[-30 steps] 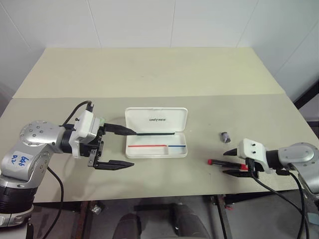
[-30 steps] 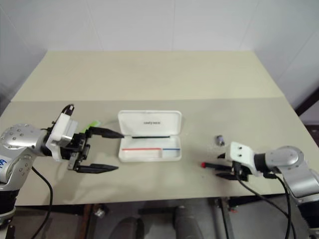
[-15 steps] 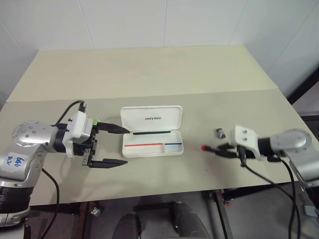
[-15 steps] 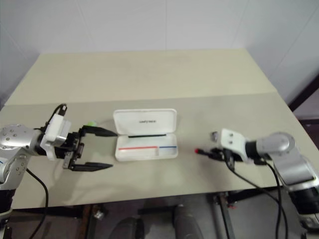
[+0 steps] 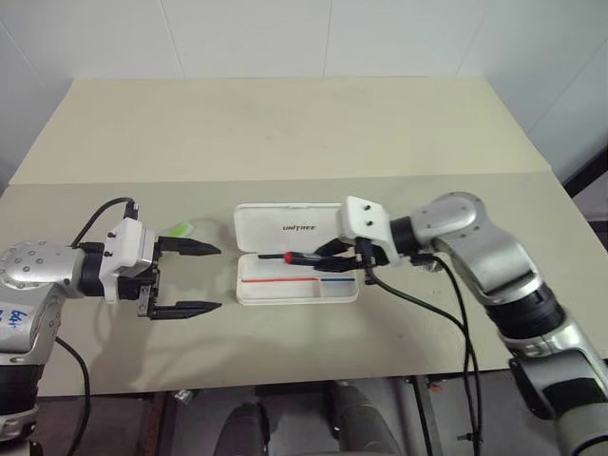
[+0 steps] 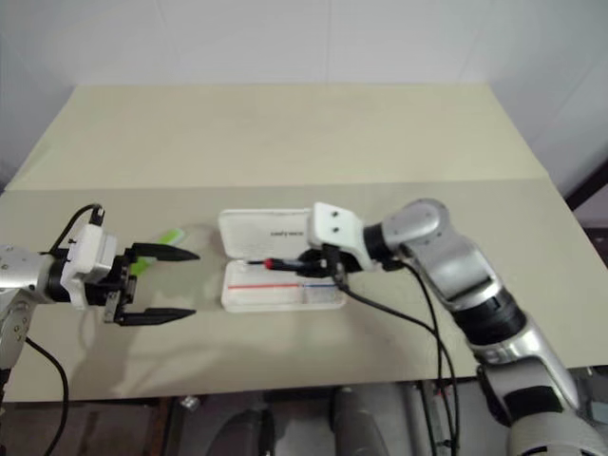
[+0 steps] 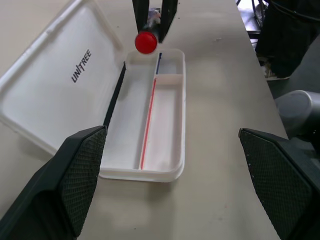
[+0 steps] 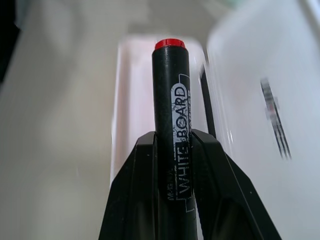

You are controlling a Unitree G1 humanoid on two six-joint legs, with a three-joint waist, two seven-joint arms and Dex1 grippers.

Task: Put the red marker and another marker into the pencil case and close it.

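A beige table [image 5: 285,133] carried a white, flat, rounded hard-plastic pencil case [image 5: 296,267], which lay open with its lettered lid folded back and thin red and blue stripes along the tray. The right end effector [image 5: 318,255] hung just above the tray, its two black fingers pinched on the slim red marker [image 5: 302,255], a black-bodied whiteboard marker with a red end pointing along the case, seemingly lined up so it could drop in lengthwise. To the left, close beside the case, the left end effector [image 5: 198,278] hovered with fingers spread wide and empty, probably clear of the drop. A short lime-green marker [image 5: 179,228] lay on the table just beside it, partly hidden, so its exact lie was uncertain.
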